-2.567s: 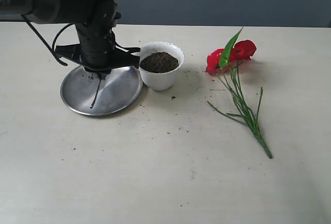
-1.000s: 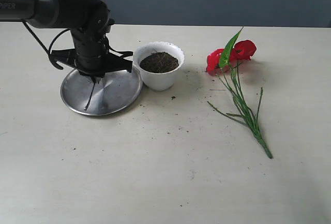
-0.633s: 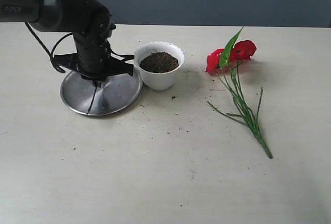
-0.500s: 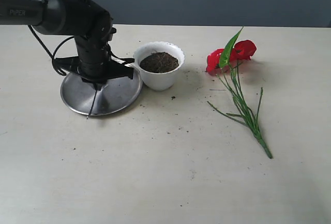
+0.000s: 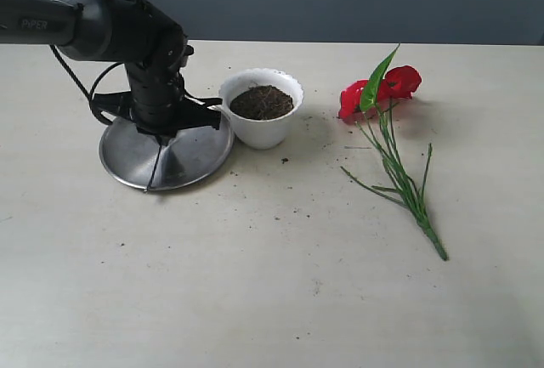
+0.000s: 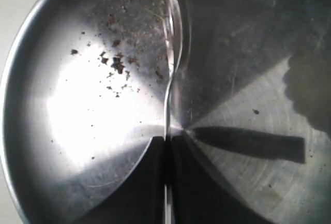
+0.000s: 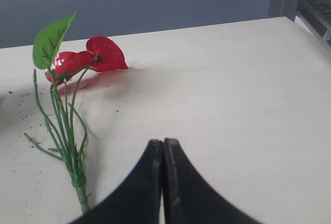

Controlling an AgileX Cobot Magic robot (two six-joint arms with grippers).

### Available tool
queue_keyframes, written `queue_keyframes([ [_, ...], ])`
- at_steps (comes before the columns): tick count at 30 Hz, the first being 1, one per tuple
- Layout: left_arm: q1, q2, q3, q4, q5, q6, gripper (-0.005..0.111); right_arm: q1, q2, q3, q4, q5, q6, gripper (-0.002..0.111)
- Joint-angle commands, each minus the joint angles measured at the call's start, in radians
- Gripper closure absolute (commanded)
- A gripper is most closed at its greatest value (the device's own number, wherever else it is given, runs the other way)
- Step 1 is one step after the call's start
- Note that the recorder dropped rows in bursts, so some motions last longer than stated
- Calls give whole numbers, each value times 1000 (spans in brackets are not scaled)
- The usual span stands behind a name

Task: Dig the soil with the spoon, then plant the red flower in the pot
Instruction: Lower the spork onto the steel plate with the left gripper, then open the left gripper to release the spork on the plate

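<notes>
Your pale surface (image 5: 255, 283) carries everything. Your left arm (image 5: 102, 24) reaches in above the round steel plate (image 5: 200, 151), which lies just beside the pot (image 5: 263, 130). The red flower (image 5: 382, 87) lies flat on the surface, well to the right of the pot in the exterior view. The pot stands upright, with the soil (image 5: 262, 102) filling it almost to the rim. The spoon (image 6: 173, 63) hangs bowl-down over the plate, where dark crumbs are scattered. Your left fingers (image 6: 150, 182) pinch its handle. Your right fingers (image 7: 181, 193) are pressed together with nothing between them, near the flower's stem ends.
</notes>
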Motion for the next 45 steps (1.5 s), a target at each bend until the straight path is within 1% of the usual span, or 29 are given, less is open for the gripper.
queue_keyframes([
  [1, 3, 6, 4, 6, -33, -10, 106, -4, -4, 2, -1, -13, -3, 108],
  [14, 3, 6, 4, -1, -40, -10, 106, -4, -4, 2, -1, -13, -3, 108],
  [16, 3, 6, 4, -1, -40, -10, 101, -4, -4, 2, -1, -13, -3, 108],
  [19, 3, 6, 4, -1, -42, -10, 89, -4, -4, 2, -1, -13, -3, 108],
  [21, 3, 6, 4, -1, -42, -10, 83, -4, -4, 2, -1, -15, -3, 108],
  [23, 3, 6, 4, -1, -42, -10, 81, -4, -4, 2, -1, -15, -3, 108],
  [36, 3, 6, 4, -1, -40, -10, 81, -4, -4, 2, -1, -15, -3, 108],
  [45, 3, -75, 4, 32, -17, -10, 81, -4, -4, 2, -1, -12, -3, 108],
])
